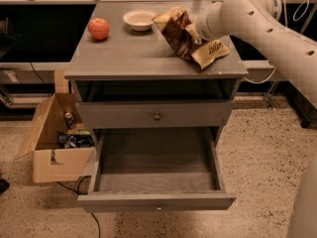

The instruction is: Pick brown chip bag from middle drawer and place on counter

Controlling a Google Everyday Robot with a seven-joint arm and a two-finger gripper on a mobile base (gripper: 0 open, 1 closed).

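My gripper (193, 30) meets the brown chip bag (177, 37) near the grey counter's (133, 56) right edge, its hold impossible to tell, with speckled floor (257, 157) below.

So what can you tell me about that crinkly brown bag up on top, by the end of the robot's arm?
The brown chip bag looks like crinkled foil, dark brown in the middle and tan-yellow at both ends, with some lettering on the near end. It lies slanted on the right rear part of the counter, near end resting flat, far end raised toward the white bowl. The robot's hand is right against its upper side; whether it is holding the bag cannot be seen.
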